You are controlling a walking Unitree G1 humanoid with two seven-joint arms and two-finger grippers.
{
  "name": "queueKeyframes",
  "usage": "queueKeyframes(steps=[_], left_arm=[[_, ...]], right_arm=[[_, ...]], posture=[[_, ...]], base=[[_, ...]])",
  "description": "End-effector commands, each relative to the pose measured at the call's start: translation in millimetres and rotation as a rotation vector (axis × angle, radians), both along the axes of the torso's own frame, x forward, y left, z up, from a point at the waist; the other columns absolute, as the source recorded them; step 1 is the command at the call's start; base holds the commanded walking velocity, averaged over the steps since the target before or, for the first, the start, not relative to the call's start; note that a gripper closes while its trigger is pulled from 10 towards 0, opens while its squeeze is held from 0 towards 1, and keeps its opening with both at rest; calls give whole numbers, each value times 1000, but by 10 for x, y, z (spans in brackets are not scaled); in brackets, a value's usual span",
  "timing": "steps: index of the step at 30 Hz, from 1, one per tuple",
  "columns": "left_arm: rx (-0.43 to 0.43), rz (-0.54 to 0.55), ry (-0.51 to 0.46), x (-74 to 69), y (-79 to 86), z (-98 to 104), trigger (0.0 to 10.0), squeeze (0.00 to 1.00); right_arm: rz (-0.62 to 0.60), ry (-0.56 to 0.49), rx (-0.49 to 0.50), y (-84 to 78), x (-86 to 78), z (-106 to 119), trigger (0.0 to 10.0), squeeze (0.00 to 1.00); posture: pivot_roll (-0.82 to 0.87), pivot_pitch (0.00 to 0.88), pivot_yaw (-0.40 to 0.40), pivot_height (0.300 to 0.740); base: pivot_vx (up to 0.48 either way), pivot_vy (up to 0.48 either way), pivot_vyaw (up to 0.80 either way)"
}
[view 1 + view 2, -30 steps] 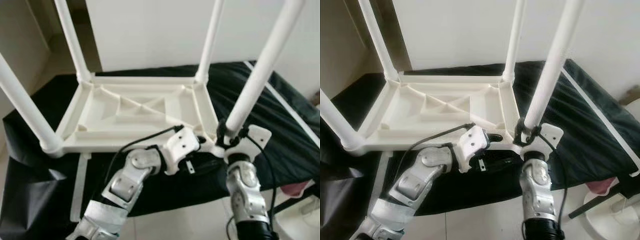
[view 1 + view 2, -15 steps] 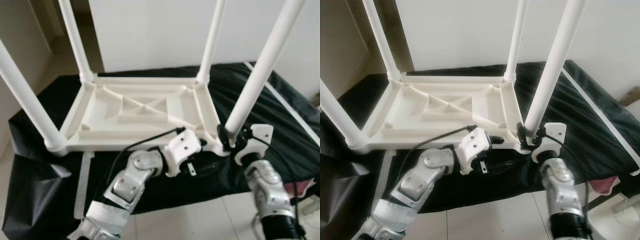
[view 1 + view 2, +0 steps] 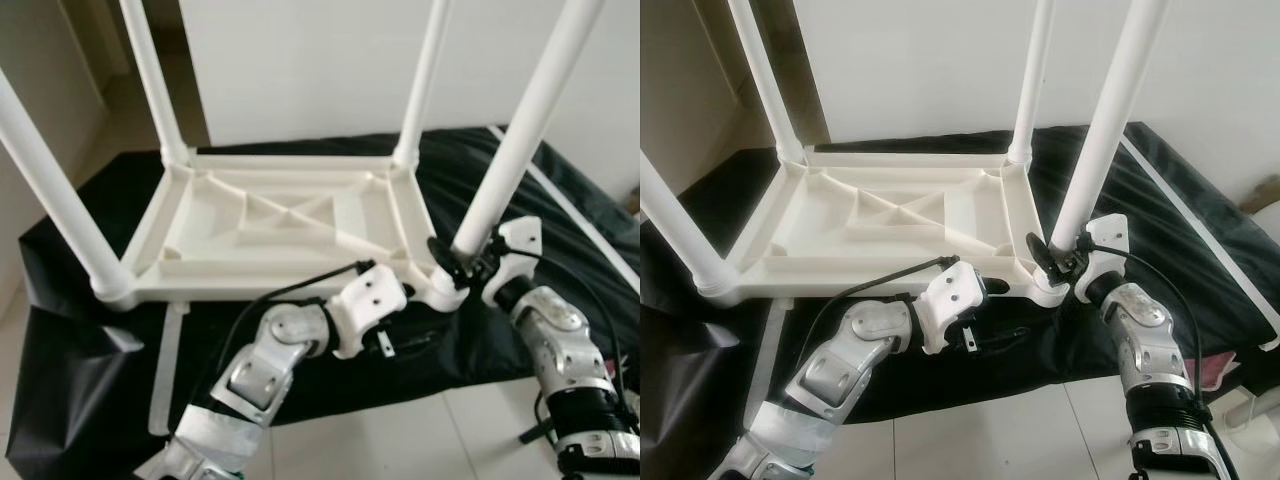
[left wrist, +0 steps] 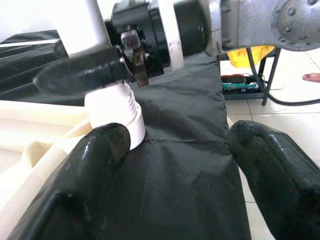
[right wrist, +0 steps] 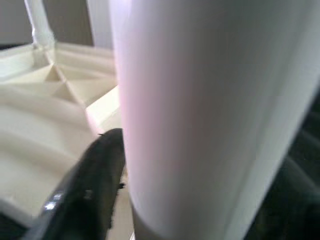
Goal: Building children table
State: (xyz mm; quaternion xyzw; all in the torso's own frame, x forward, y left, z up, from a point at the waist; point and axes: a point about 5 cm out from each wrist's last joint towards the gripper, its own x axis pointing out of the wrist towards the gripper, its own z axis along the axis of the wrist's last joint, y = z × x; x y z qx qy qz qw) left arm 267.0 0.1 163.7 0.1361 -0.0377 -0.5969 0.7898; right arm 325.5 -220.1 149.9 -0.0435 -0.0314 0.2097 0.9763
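A white plastic children's table (image 3: 270,288) lies upside down on a black cloth, its four legs pointing up. My right gripper (image 3: 456,258) is shut on the near right leg (image 3: 512,155) at its base, just above the corner socket (image 4: 113,113). In the right wrist view the leg (image 5: 200,115) is very close, with one black finger (image 5: 95,180) against it. My left gripper (image 3: 1002,308) stands open at the table's near rim beside that corner. One of its fingers (image 4: 95,165) is at the rim, short of the socket; the other (image 4: 270,170) hangs over the cloth.
The black cloth (image 3: 80,350) covers a low surface and drapes over its near edge onto pale floor tiles (image 3: 400,440). A white strip (image 3: 165,370) lies at the near left. A white bar (image 3: 1200,240) runs along the cloth's right side. A white wall stands behind.
My right arm has swung from in front of the near right leg round to its right side, the gripper staying clasped at the leg's base. The left arm has barely moved.
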Motion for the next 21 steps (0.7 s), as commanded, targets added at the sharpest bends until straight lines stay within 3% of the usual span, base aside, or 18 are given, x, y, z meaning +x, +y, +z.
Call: queueKeyframes(steps=[1,2,3,14,15,17,19,21], left_arm=[[0,83,2,19,14,-33,10000,0],[0,83,2,19,14,-33,10000,0],[-1,84,2,20,14,-32,10000,0],[-2,93,4,30,27,-29,10000,0],[-1,94,4,32,30,-34,10000,0],[5,101,6,48,31,-53,10000,0],[5,101,6,48,31,-53,10000,0],[4,115,12,71,29,-66,10000,0]], right_arm=[[12,6,-5,-13,1,-20,1686,0],[12,6,-5,-13,1,-20,1686,0],[18,18,-1,-12,0,-40,0,0],[1,56,52,-11,-32,-133,0,0],[-15,56,79,2,-38,-142,10000,0],[-82,52,124,17,-40,-152,10000,0],[-82,52,124,17,-40,-152,10000,0],[-172,75,121,18,-29,-191,10000,0]], posture=[[26,0,-4,740],[26,0,-4,740],[26,0,-4,740],[31,0,-9,740],[27,0,-12,740],[26,0,-14,740],[26,0,-14,740],[22,0,-18,740]], base=[[0,0,0],[0,0,0],[0,0,0],[0,0,0],[0,0,0],[0,0,0],[0,0,0],[0,0,0]])
